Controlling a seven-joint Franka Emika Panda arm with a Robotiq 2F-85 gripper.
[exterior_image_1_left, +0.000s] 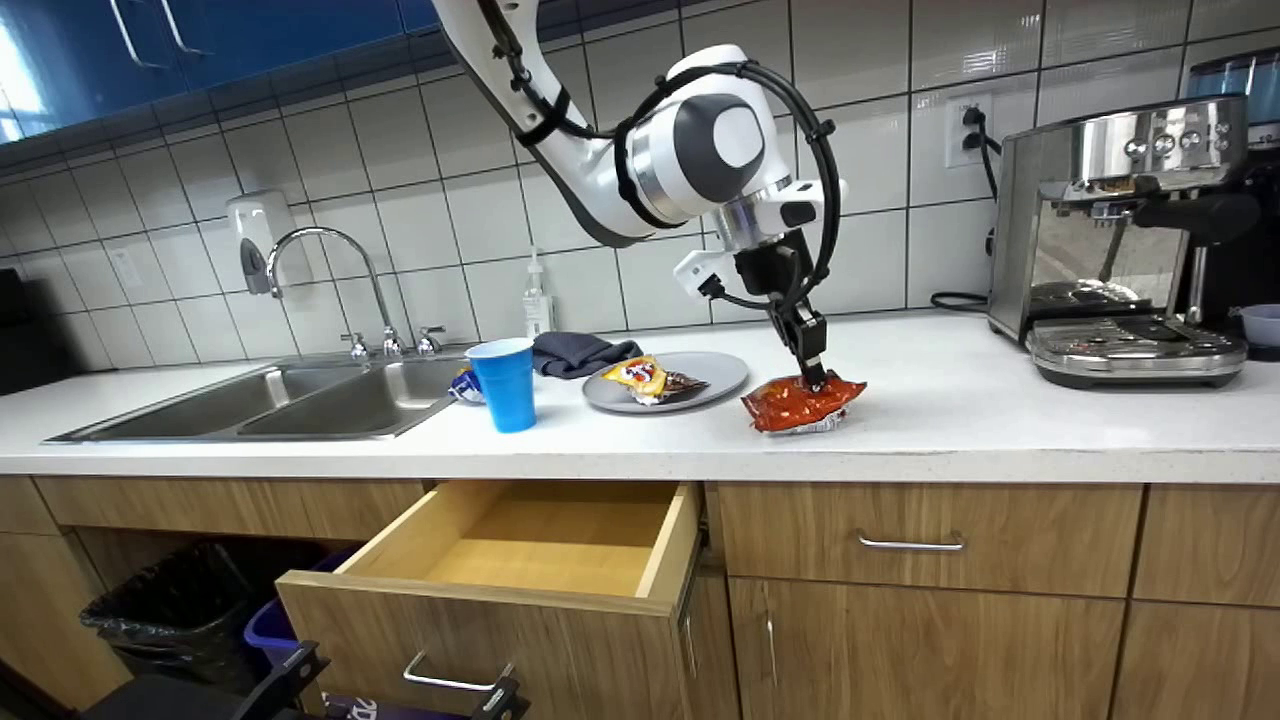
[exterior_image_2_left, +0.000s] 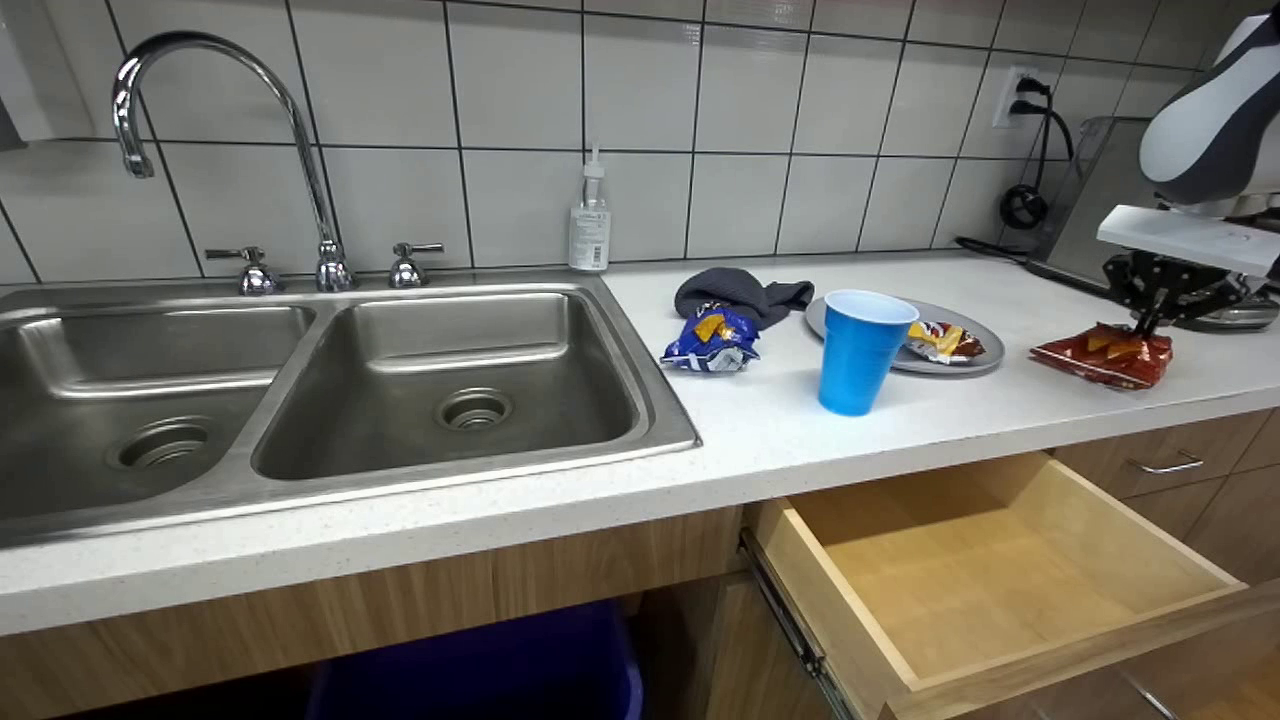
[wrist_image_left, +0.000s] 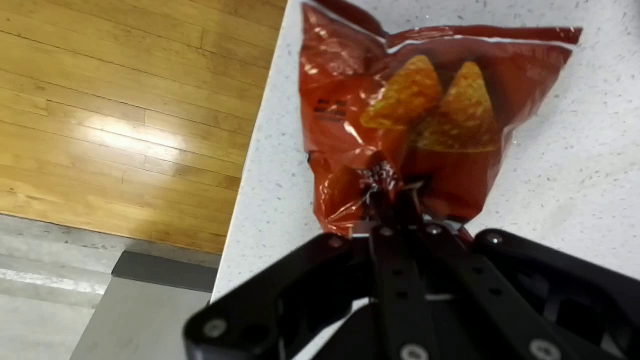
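The gripper (wrist_image_left: 395, 205) points down, clenched on a fold of the red bag (wrist_image_left: 410, 132) near one end of it, and the wrapper puckers around the fingertips. The red bag lies right under the gripper on the tabletop (exterior_image_1_left: 945, 400), most of it spread out to one side of the tips, with two chips printed on its face. Above the gripper, the arm (exterior_image_1_left: 690, 155) bends in from overhead, cables (exterior_image_1_left: 824, 155) looping along it. Near the gripper, on the side toward the sink (exterior_image_2_left: 666, 422), I see a grey plate (exterior_image_1_left: 724, 370) with a yellow bag (exterior_image_1_left: 648, 378) lying on it. A little farther off that same way stands a blue cup (exterior_image_1_left: 507, 388), upright, close to the plate. Beyond it I make out a blue bag (exterior_image_2_left: 713, 340) and, just behind, a dark crumpled cloth (exterior_image_2_left: 740, 290); whether those two touch I can't tell. The sink is well apart from the gripper, and a clear pump bottle (exterior_image_2_left: 590, 235) stands by the sink's back corner. On the gripper's opposite side, away from the sink, a steel coffee machine (exterior_image_1_left: 1100, 250) sits near the wall (exterior_image_1_left: 590, 285). Lower than the gripper and off toward the sink, a wooden drawer (exterior_image_1_left: 480, 635) is pulled out from beneath the tabletop, and a blue bin (exterior_image_2_left: 590, 670) sits lower again, farther along.
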